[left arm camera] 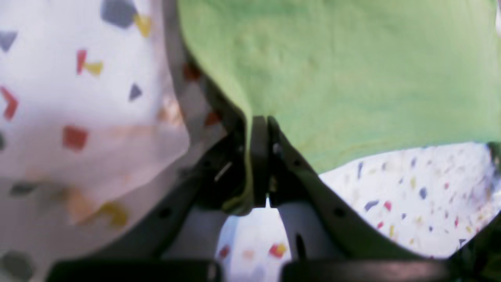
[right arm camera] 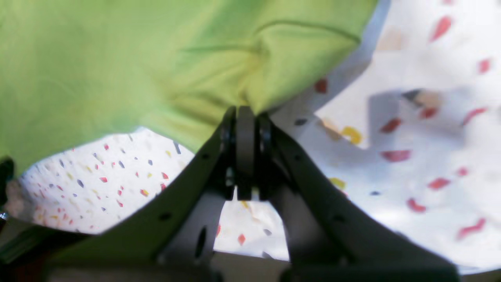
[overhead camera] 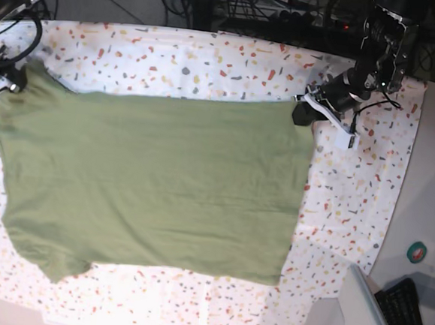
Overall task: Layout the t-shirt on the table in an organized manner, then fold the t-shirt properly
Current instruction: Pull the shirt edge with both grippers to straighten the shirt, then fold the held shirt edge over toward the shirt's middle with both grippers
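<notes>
A: Left pincer [left arm camera: 259, 129] is clamped on the t-shirt [left arm camera: 352, 70] hem; you can see green fabric pinched between the closed jaws. Right pincer [right arm camera: 245, 117]?

B: Same, squeezed shut on a bunched corner of the shirt.

A: Where's the shirt from your overhead view?

B: Spread across the table [overhead camera: 351, 188], mostly flat, its far edge pulled taut between both pincers. Left one [overhead camera: 306, 113] holds one far corner, right one [overhead camera: 11, 82] the other. Near edge lies loose on the speckled cloth.

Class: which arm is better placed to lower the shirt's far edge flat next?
Neither alone. The left end effector and right end effector each pinch a far corner of the t-shirt.
</notes>
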Robot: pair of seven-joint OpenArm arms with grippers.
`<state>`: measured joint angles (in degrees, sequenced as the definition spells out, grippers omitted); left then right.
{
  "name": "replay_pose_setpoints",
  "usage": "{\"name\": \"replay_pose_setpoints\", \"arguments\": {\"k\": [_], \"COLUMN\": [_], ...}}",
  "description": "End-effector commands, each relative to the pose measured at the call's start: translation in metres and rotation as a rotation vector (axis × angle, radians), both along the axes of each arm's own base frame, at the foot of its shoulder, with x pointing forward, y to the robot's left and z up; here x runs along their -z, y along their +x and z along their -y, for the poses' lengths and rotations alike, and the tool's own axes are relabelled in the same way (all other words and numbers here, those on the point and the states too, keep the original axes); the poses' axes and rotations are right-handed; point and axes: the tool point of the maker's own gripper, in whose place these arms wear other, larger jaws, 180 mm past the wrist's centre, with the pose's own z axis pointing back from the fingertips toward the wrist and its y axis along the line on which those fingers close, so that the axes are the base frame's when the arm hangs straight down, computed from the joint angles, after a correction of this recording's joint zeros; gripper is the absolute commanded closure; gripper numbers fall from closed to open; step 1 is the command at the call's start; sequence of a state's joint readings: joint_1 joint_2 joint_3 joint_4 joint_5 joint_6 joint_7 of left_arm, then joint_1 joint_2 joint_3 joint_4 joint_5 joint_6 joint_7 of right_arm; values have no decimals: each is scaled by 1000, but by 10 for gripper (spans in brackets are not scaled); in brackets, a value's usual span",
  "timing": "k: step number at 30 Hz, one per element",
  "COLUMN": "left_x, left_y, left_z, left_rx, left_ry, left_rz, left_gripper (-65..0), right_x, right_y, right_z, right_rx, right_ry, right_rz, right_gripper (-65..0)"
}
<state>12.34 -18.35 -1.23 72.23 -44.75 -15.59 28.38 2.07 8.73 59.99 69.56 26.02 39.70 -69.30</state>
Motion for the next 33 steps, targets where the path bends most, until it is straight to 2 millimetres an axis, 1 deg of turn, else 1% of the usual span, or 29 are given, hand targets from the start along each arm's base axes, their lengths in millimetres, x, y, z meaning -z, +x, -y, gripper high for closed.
{"name": "replay_pose_setpoints", "arguments": {"k": [1, 2, 4, 6, 7, 9, 12, 14, 16, 19, 20, 22, 24, 25, 27, 29, 31, 33], "left_x": [-14, -21, -32, -40, -42, -46, -47, -48, -48, -49, -51, -54, -56, -57, -64, -64, -69, -73], "left_y": [8, 7, 5, 0, -4, -11, -20, -20, -18, -16, -15, -13, -12, -10, 1, 5, 14, 23], "left_z": [-18, -28, -41, -49, -50, -48, -43, -42, -39, -36, -35, -33, -27, -25, -23, -20, -18, -11], "left_rx": [-34, -53, -69, -76, -71, -55, -37, -34, -38, -41, -38, -31, -16, -9, -2, 17, 31, 28], "left_ry": [18, 26, 40, 53, 59, 68, 68, 68, 60, 53, 53, 53, 49, 49, 48, 44, 39, 21], "left_rz": [41, 43, 42, 39, 34, 31, 26, 27, 32, 36, 42, 53, 60, 64, 88, 68, 65, 78], "left_gripper": [0, 0, 0, 0, 0, 0, 0, 0, 0, 0, 0, 0, 0, 0, 0, 0, 0, 0], "right_x": [-10, -11, -11, -7, -7, -6, -15, -24, -35, -54, -58, -66, -70, -72, -76, -80, -86, -92], "right_y": [2, -1, -8, -17, -21, -28, -27, -20, -16, -18, -21, -19, -14, -7, 5, 16, 32, 45], "right_z": [11, 11, 9, 1, 0, -8, -13, -19, -19, -24, -25, -27, -28, -29, -34, -40, -44, -50], "right_rx": [-5, -15, -27, -35, -40, -48, -54, -79, -107, -128, -130, -140, -143, -147, -177, -202, -218, -236], "right_ry": [-34, -42, -43, -34, -41, -43, -77, -106, -152, -207, -223, -250, -257, -258, -262, -262, -267, -271], "right_rz": [17, 3, -21, -44, -55, -66, -41, -15, 6, 10, 5, 20, 33, 48, 70, 94, 138, 178], "right_gripper": [0, 0, 0, 0, 0, 0, 0, 0, 0, 0, 0, 0, 0, 0, 0, 0, 0, 0]}}
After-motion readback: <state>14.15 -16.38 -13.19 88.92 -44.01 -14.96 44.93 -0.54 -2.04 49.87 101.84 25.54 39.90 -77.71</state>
